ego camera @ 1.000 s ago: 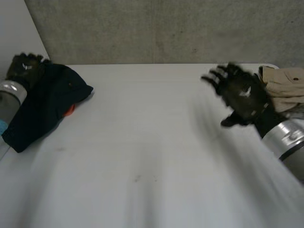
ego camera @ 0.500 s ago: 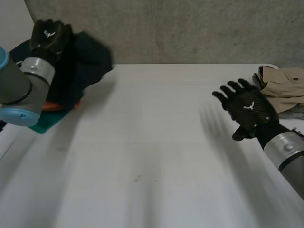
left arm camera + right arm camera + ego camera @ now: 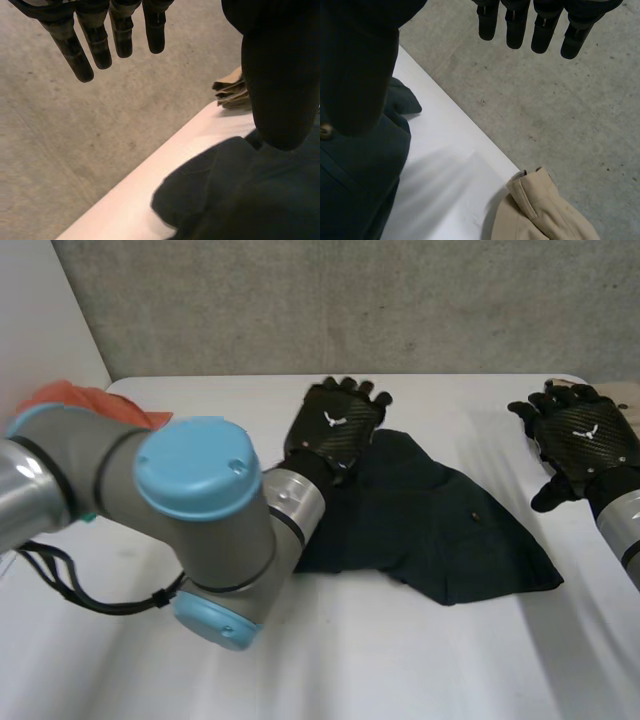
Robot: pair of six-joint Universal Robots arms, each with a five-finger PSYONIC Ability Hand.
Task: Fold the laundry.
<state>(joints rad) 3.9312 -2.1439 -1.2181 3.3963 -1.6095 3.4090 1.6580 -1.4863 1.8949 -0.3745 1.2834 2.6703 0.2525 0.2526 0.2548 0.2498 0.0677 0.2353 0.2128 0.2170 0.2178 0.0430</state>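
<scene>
A dark navy garment (image 3: pixel 440 520) lies spread and rumpled on the white table (image 3: pixel 350 660), right of the middle. My left hand (image 3: pixel 335 425) hovers over the garment's far left edge, and its arm reaches across from the left. In the left wrist view its fingers (image 3: pixel 95 40) are straight and apart from the thumb, holding nothing, with the garment (image 3: pixel 210 195) below the palm. My right hand (image 3: pixel 585 440) is open to the right of the garment, near the table's far right corner. Its straight fingers (image 3: pixel 515 25) hang above the garment (image 3: pixel 370 190) and the table edge.
A folded beige garment (image 3: pixel 545 210) lies at the far right corner of the table, and it also appears past the dark garment (image 3: pixel 232 92). Orange cloth (image 3: pixel 90 405) sits at the far left, behind my left arm. A concrete wall stands behind the table.
My left arm swung from the far left to the table's middle with the dark garment, which now lies spread on the table, released. My right hand drew back to the right.
</scene>
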